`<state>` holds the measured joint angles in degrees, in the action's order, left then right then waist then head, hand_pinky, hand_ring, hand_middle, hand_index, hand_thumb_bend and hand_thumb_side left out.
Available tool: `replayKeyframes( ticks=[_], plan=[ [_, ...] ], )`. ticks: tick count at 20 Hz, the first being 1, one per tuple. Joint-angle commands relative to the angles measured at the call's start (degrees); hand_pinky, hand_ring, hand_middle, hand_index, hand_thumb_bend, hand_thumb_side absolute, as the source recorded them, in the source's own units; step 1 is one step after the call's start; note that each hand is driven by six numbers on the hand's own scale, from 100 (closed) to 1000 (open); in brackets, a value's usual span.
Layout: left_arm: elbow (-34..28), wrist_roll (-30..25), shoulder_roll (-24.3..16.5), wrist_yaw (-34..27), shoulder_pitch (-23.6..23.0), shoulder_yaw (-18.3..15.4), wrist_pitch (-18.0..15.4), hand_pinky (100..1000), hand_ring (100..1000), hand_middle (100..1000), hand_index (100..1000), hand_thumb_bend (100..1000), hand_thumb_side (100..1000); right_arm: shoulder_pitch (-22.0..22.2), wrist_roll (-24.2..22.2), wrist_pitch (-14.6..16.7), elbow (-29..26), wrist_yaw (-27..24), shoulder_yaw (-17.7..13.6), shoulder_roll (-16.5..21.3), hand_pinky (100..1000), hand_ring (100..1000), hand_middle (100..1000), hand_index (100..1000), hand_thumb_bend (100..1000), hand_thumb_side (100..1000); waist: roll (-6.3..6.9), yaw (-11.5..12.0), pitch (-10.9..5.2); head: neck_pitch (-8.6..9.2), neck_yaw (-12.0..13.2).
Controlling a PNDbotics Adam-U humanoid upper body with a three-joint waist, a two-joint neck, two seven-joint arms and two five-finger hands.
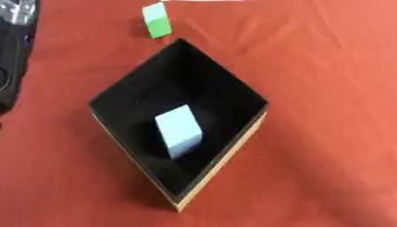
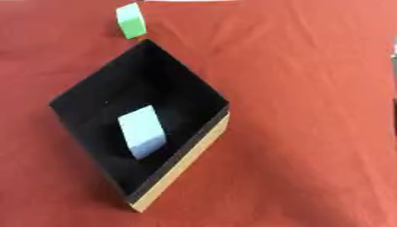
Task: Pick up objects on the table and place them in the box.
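Note:
A black box (image 1: pixel 226 158) with a tan outer wall stands open in the middle of the red cloth, one corner turned towards me. A pale blue block (image 1: pixel 179 131) lies inside it on the black floor, tilted. Just beyond the box's far corner a green block (image 1: pixel 157 20) rests on the cloth, apart from the box. Something black and silver that I cannot make out shows in the left eye view.
A black and silver shape (image 1: pixel 14 57) runs along the left edge in the left eye view; I cannot make out what it is. Red cloth (image 2: pixel 310 111) stretches to the right of the box and in front of it.

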<state>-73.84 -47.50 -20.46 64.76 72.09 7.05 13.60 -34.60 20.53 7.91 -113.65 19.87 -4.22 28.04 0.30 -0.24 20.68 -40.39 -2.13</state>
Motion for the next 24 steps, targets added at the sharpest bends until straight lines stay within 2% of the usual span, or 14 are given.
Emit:
replayKeyframes(
  ticks=[1, 3, 7, 14, 20, 21, 24],
  plan=[
    [3.83, 1.26, 0.62, 3.01, 2.12, -2.84, 1.26, 815, 948, 944, 991, 326, 478, -1.32, -0.33, 0.10, -0.94, -0.63, -0.13, 1.86, 783, 627, 530, 807, 100, 670, 0.06, -0.34, -0.77, 1.32, 0.70],
    [6.68, 2.48, 1.46, 4.67, 2.57, -4.43, 0.78, 819, 955, 950, 997, 318, 521, -1.75, -0.43, 0.15, -0.94, -0.77, -0.03, 1.91, 783, 627, 529, 807, 100, 669, 0.14, -0.70, -0.26, 1.85, 1.03],
    [11.83, 5.37, 2.39, 6.73, 3.37, -6.71, -0.56, 815, 953, 943, 994, 314, 537, -2.68, -0.70, 0.30, -0.94, -1.09, 0.23, 1.98, 783, 625, 527, 807, 100, 668, 0.32, -1.59, 0.85, 2.99, 1.90],
    [21.59, 11.21, 2.69, 6.42, 5.21, -7.68, -3.41, 807, 952, 948, 995, 328, 545, -4.06, -0.97, 0.37, -0.94, -1.79, 0.45, 2.34, 783, 623, 522, 807, 100, 667, 0.62, -3.12, 3.07, 4.91, 3.05],
    [30.10, 16.76, 2.84, 5.64, 6.71, -7.84, -6.66, 752, 907, 941, 978, 323, 457, -4.55, -0.96, 0.35, -0.94, -2.39, 0.47, 2.56, 782, 622, 519, 806, 100, 667, 0.59, -3.59, 4.35, 5.76, 3.47],
    [30.84, 17.67, 2.97, 5.30, 6.81, -7.89, -7.21, 672, 835, 891, 942, 278, 314, -4.58, -0.87, 0.36, -0.94, -2.50, 0.45, 2.53, 782, 621, 517, 805, 100, 667, 0.57, -3.63, 4.48, 5.79, 3.48],
    [32.54, 19.95, 3.11, 3.93, 6.79, -7.73, -8.61, 631, 799, 864, 929, 237, 226, -4.59, -0.68, 0.39, -0.94, -2.69, 0.46, 2.56, 782, 621, 516, 805, 100, 667, 0.56, -3.71, 4.62, 5.78, 3.41]
  ],
)
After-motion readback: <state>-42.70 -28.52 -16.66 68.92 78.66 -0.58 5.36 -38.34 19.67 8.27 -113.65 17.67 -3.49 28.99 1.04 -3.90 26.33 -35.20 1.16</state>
